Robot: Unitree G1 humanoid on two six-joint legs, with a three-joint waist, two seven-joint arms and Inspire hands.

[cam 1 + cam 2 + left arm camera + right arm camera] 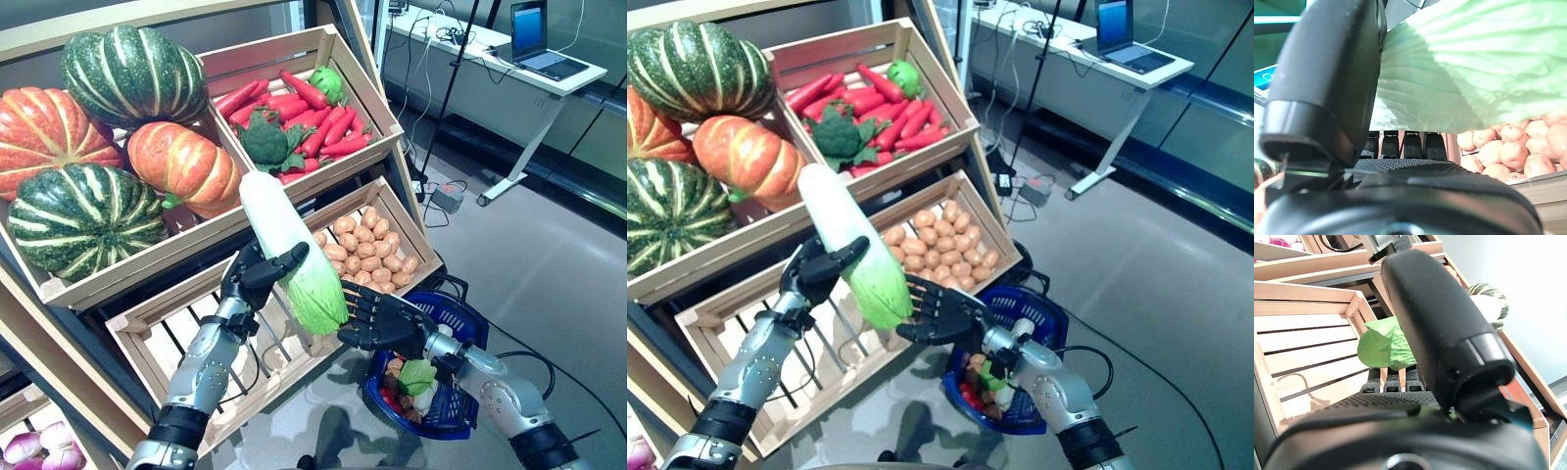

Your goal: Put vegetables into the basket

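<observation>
**Cabbage held before the slatted crate**

Left hand [257, 279] clasps a long cabbage [290, 251], smooth white stalk uppermost, crinkled green leaves lowermost. Right hand [380, 318], fingers extended, apparently touches the leaf end. Blue plastic mesh basket [462, 323] sits below, beside the wooden crate [186, 333].

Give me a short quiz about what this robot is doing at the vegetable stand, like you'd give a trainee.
1. True or false: the left hand is curled round the napa cabbage.
2. Which crate lies just behind the cabbage's leafy end? A) pumpkins B) potatoes C) red peppers
3. Fill in: the blue basket sits low under the ____ arm and already holds some vegetables.

Key:
1. True; the right hand, fingers straight, reaches to the leafy end.
2. B
3. right
</observation>
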